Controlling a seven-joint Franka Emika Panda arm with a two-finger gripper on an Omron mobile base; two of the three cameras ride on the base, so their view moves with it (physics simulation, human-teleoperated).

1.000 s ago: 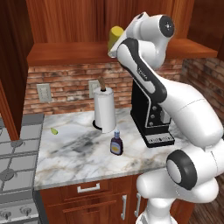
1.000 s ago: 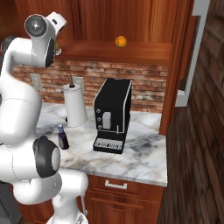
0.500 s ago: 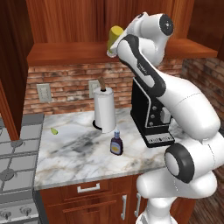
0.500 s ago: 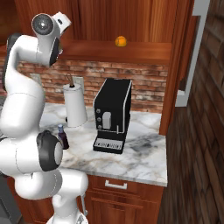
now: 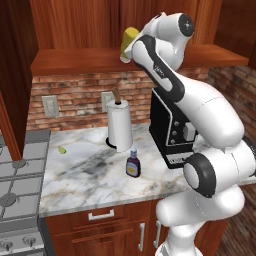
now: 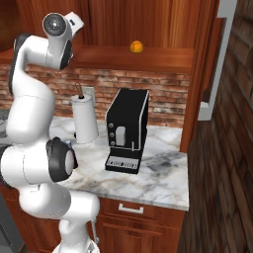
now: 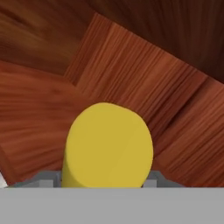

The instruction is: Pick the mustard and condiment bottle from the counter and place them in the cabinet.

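Standing near the front of the white and grey veined marble counter (image 5: pixel 90 175), small dark brown condiment bottle (image 5: pixel 133 163) with pale cap, just ahead of a white paper towel roll (image 5: pixel 119 125) and beside a black coffee machine (image 6: pixel 127 130). Farther up, squat yellow plastic mustard (image 5: pixel 129 43) clamped in the gripper (image 5: pixel 131 50), raised level with the reddish-brown wooden cabinet (image 5: pixel 90 58) shelf. Farther along that shelf, a small orange fruit (image 6: pixel 136 47).

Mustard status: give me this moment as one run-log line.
mustard: held in jaws, raised at cabinet shelf | condiment bottle: upright on counter | placed: none yet
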